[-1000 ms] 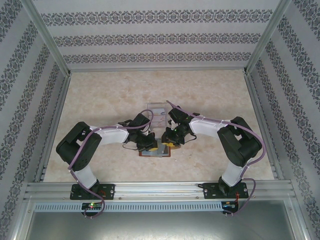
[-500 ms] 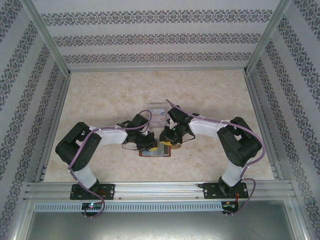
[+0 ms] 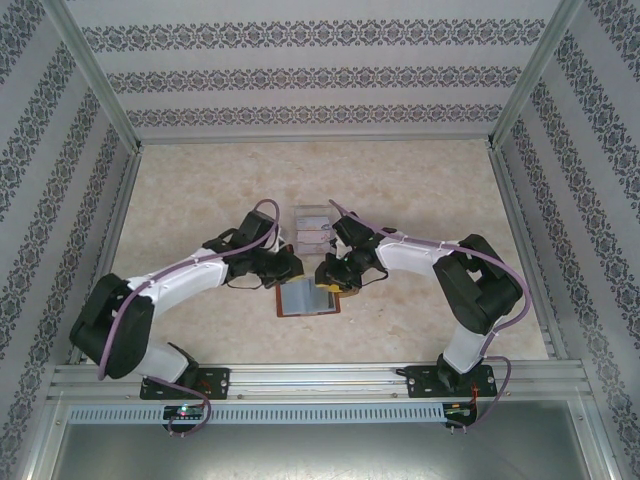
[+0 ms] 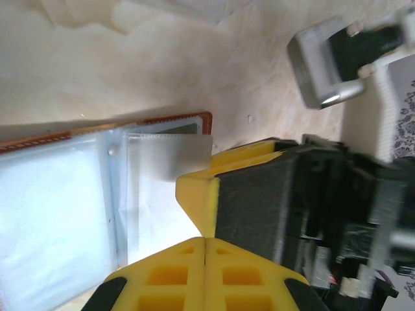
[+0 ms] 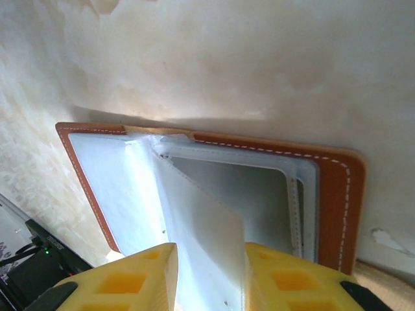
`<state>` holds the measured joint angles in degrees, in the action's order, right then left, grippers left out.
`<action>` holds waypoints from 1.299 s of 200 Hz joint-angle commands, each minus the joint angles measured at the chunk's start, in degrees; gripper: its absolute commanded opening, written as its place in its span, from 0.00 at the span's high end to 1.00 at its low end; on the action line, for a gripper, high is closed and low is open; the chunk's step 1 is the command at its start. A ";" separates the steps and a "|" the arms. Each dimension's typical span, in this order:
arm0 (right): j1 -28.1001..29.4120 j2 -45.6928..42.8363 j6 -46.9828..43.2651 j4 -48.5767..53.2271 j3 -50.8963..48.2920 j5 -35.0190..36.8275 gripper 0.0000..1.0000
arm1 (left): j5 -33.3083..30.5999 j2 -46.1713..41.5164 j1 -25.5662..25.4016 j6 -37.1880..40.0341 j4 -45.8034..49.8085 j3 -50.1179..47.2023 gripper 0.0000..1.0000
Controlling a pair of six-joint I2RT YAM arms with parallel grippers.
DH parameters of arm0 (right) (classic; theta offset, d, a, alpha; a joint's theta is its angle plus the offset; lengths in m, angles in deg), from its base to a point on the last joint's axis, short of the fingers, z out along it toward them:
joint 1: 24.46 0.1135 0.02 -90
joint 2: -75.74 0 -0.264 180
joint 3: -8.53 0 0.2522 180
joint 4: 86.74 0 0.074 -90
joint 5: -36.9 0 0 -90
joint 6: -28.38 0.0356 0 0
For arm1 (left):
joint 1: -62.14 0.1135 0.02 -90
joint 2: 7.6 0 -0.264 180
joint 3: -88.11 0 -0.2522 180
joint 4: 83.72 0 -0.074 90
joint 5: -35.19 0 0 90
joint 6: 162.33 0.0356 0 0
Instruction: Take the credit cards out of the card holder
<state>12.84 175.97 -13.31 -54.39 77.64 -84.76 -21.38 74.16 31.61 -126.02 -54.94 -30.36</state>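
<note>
The brown card holder lies open on the table between both arms, its cloudy inner sleeves facing up. My right gripper hangs over its right half. In the right wrist view the right gripper has a raised sleeve leaf loose between its open fingers, above the card holder's leather edge. My left gripper sits just off the holder's upper left corner. In the left wrist view the left gripper is shut on nothing, close to the right gripper's yellow finger. The credit cards are hidden.
A clear acrylic tiered rack stands just behind the card holder, between the two wrists. Patterned walls and metal rails enclose the table, which has open room at the back and on both sides.
The left arm has swung out to the left and its gripper has drawn back from the card holder's middle to its upper left corner. The right gripper has edged slightly left.
</note>
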 commanded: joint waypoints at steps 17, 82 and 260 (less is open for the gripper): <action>1.56 0.44 1.26 -0.84 2.51 -2.17 0.65 | -3.20 -3.89 3.12 4.81 9.92 1.09 1.00; 4.70 3.09 1.75 -0.40 6.34 -1.92 0.74 | -3.36 -5.73 4.50 5.26 10.64 -0.37 1.00; 8.49 12.53 1.69 -0.33 15.82 -4.09 0.61 | -2.99 -7.40 5.40 5.44 11.25 -1.45 1.00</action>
<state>20.60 187.22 -11.43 -54.85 91.58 -87.16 -24.00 67.67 36.40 -121.78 -45.01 -31.52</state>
